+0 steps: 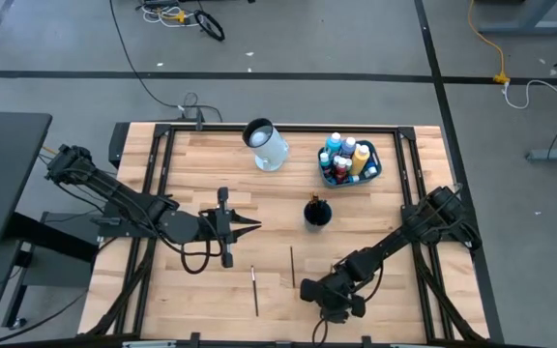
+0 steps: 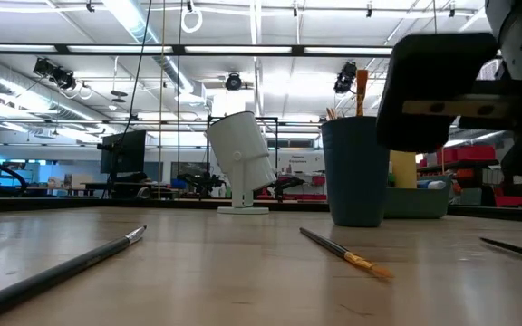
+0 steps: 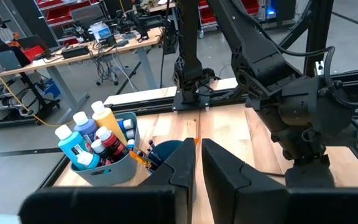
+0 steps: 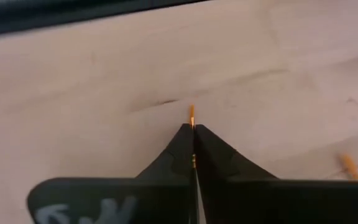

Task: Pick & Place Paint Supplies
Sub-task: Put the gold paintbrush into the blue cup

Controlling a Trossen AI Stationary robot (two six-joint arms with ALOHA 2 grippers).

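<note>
My right gripper (image 1: 307, 289) (image 4: 192, 127) is low over the table's near edge, shut on a thin paintbrush whose orange tip (image 4: 191, 115) pokes past the fingertips. Two more paintbrushes lie flat on the table: a dark one with a silver ferrule (image 1: 254, 290) (image 2: 62, 267) and an orange-tipped one (image 1: 292, 266) (image 2: 347, 255). Several white-capped paint bottles (image 1: 346, 155) (image 3: 89, 140) stand in a teal tub (image 1: 373, 172). My left gripper (image 1: 254, 226) (image 3: 197, 155) hovers at mid-table, shut with only a slit between its fingers, holding nothing. My right gripper pinches the paintbrush near its bristle end (image 4: 192, 160) between its two fingers. The fingers slant down from the table's right toward the near edge and lie along the brush. The handle is partly hidden behind the fingers. Whether the brush is off the wood, I cannot tell.
A dark blue cup (image 1: 317, 213) (image 2: 356, 172) with brushes in it stands at mid-table, left of the tub. A white jug (image 1: 266, 145) (image 2: 241, 163) stands at the far middle. Black rails (image 1: 153, 193) frame the table's sides. A thin dark handle (image 2: 515, 249) lies at the low view's right.
</note>
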